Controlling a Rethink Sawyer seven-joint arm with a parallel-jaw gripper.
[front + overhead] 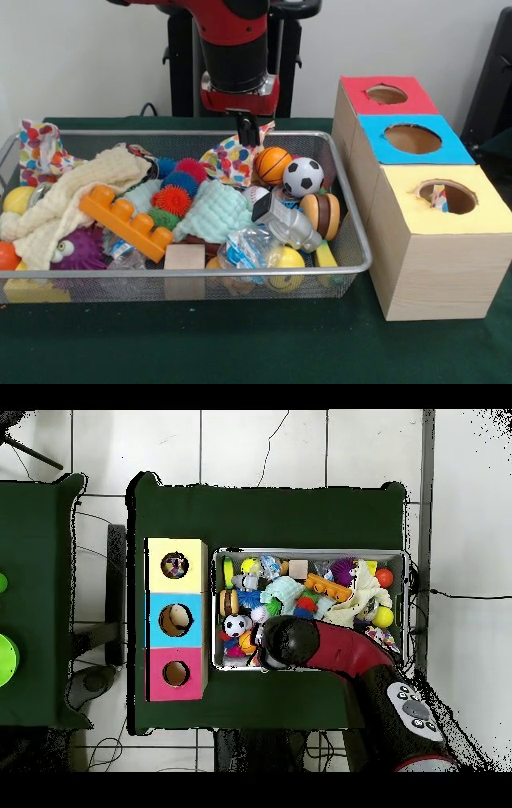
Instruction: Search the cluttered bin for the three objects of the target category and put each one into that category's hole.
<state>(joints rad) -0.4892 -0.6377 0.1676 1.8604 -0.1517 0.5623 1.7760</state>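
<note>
No writing is legible anywhere: a wire-mesh bin (352, 240) on the green worktop (240, 344) holds fleecy cloths, a knobbly orange brick (126, 222) and smooth balls, the end effector (250, 133) apparently pinching a confetti-print cloth (232, 160), beside wooden holed boxes (424, 256).

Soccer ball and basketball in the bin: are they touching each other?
Cannot tell. In the front view the soccer ball sits right beside the basketball, edges meeting or overlapping, but no clear contact or gap shows. In the overhead view that spot shows beside the arm, but too small to tell.
</note>
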